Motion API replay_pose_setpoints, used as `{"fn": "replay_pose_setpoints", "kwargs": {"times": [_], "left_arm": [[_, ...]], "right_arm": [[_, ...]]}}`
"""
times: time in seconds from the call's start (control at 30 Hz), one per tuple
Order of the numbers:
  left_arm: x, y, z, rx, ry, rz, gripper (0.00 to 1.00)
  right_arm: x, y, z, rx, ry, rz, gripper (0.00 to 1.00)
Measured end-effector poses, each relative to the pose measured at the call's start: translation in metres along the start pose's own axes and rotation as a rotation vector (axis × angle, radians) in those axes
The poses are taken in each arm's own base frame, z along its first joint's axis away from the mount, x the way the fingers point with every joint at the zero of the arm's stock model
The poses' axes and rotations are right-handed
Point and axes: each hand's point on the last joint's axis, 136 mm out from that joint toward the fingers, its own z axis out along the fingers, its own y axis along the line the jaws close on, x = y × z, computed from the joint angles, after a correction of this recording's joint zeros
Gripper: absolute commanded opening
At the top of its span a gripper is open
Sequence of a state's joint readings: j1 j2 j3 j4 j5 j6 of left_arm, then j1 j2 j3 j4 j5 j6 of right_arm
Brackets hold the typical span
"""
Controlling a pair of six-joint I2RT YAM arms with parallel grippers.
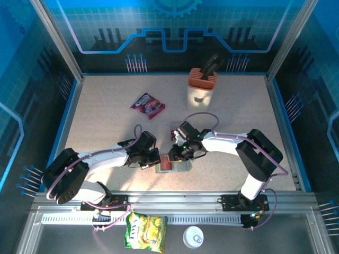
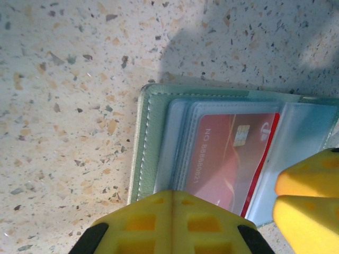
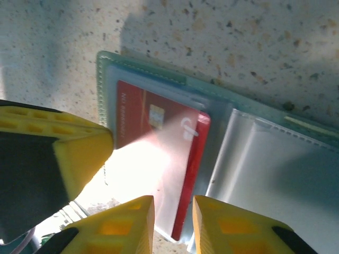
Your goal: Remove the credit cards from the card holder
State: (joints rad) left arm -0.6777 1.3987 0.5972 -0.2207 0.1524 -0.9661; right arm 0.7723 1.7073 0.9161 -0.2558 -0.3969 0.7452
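Note:
The card holder (image 1: 183, 167) (image 2: 144, 132) (image 3: 265, 159) lies open and flat on the speckled table, pale blue-grey inside. A red credit card (image 1: 166, 164) (image 2: 228, 159) (image 3: 151, 132) sits in its clear left pocket, with its own bright red edge sticking out. My left gripper (image 1: 156, 159) (image 2: 172, 198) is shut, its joined tips pressing on the holder's left panel. My right gripper (image 1: 177, 154) (image 3: 174, 211) is a little open, with one fingertip on each side of the red card's protruding edge. The holder's right pocket looks empty.
A beige knife block (image 1: 201, 87) stands at the back, and a purple-red snack packet (image 1: 148, 103) lies to its left. A yellow-green bag (image 1: 145, 231) and a white lid (image 1: 194, 236) lie in front of the rail. A small reddish item (image 1: 174, 132) lies by the right wrist.

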Motion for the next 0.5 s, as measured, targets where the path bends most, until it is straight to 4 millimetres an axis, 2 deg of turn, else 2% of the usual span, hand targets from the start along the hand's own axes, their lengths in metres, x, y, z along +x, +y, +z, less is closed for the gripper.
{"fn": "replay_pose_setpoints", "kwargs": {"times": [0.3,0.5], "left_arm": [[0.000,0.001,0.000,-0.004,0.002,-0.001,0.00],[0.001,0.003,0.000,-0.011,0.004,-0.002,0.00]], "right_arm": [[-0.007,0.014,0.002,-0.072,-0.012,0.001,0.25],[-0.002,0.005,0.013,-0.059,0.012,0.021,0.25]]}}
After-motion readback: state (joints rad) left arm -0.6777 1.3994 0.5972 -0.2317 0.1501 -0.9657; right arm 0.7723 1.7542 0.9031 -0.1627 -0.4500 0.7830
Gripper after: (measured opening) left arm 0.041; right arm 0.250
